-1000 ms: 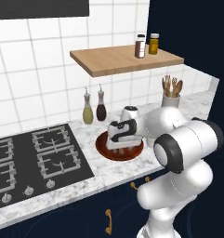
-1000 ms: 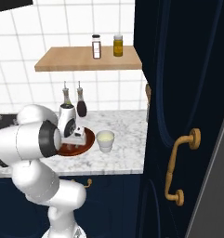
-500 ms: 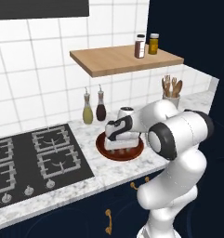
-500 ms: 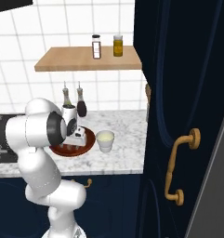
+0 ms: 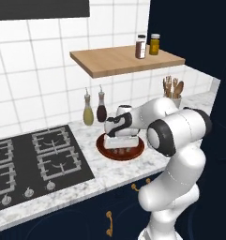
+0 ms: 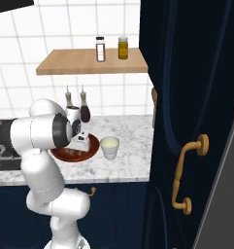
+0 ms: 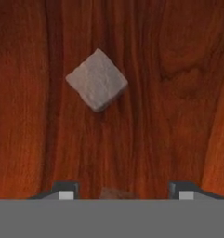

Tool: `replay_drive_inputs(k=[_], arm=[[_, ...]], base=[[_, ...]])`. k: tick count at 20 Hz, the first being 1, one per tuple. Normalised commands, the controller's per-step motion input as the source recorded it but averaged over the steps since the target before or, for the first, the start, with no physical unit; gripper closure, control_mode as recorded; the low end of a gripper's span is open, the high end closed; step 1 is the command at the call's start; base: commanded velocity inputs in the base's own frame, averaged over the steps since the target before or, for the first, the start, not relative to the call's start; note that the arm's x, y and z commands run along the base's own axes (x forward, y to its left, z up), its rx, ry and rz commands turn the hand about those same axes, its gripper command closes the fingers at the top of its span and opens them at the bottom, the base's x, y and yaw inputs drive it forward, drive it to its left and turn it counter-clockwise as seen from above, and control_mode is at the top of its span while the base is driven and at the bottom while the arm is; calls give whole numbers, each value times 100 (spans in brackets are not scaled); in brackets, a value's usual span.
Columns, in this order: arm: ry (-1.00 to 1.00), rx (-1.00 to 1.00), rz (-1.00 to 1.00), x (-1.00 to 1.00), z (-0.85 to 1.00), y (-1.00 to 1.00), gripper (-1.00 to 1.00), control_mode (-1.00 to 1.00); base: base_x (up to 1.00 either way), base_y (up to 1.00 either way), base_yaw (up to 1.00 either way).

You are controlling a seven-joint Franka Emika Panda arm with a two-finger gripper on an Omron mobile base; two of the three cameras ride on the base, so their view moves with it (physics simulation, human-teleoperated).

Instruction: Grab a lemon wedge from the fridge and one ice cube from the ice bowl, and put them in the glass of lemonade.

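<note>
The reddish-brown wooden ice bowl stands on the marble counter. My gripper points down into it, low over the bowl's floor. It is open, its fingertips wide apart. One pale grey ice cube lies on the wood ahead of the tips, apart from them. A faint pale shape sits low between the tips; what it is cannot be told. The glass of lemonade stands just right of the bowl. The lemon wedge is out of view.
Two oil bottles stand behind the bowl, a gas hob to its left. A wooden shelf with two jars hangs above. A utensil holder sits at the back right. A tall navy cabinet with a gold handle rises on the right.
The hand has stayed low in the bowl, and the arm's elbow has risen. The bowl and the glass have stayed put.
</note>
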Motion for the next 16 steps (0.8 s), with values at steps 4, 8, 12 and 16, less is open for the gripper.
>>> replay_drive_inputs(k=[4,8,12,16], arm=[[11,0,-1,0,-8,17,100,-100],[13,0,-1,0,-10,19,100,-100],[10,0,-1,0,0,11,100,-100],[0,0,-3,0,63,0,100,-100]], base=[[0,0,0],[0,0,0],[0,0,0],[0,0,0]])
